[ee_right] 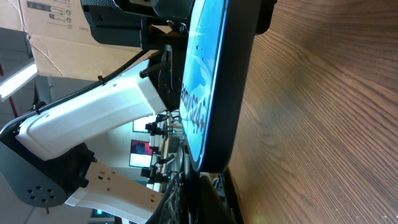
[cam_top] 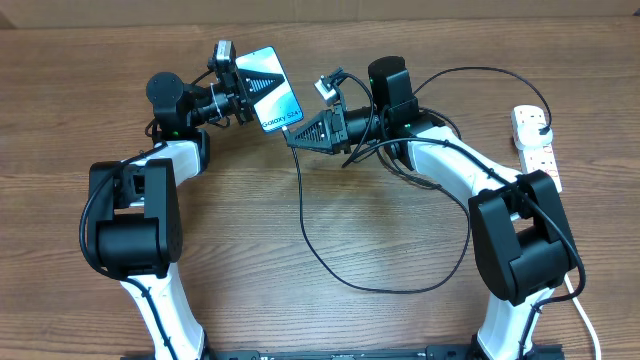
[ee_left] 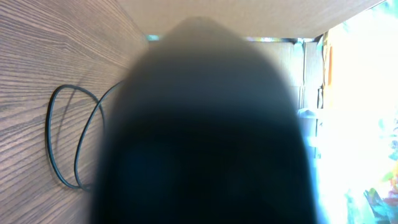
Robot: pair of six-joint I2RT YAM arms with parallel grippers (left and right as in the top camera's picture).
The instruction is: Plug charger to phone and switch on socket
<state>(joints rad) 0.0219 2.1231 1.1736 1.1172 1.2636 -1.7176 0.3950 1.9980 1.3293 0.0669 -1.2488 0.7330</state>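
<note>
My left gripper (cam_top: 238, 92) is shut on the phone (cam_top: 268, 85) and holds it tilted above the table, blue screen up, with the "Galaxy S24" edge toward my right gripper (cam_top: 296, 135). The right gripper is shut on the connector end of the charger, right at that phone edge. The contact itself is hidden. In the right wrist view the phone (ee_right: 208, 81) stands at a slant just above the fingers (ee_right: 233, 199). The charger's black cable (cam_top: 330, 265) loops over the table toward the socket (cam_top: 537, 150) at the far right, where a small black plug (cam_top: 541, 120) sits. The phone's dark blur (ee_left: 205, 137) fills the left wrist view.
The cable loop (ee_left: 50, 124) lies on the wood left of the phone in the left wrist view. The socket's thick white cord (cam_top: 583, 310) runs down the right table edge. Cardboard boxes (ee_right: 56, 31) stand beyond the table.
</note>
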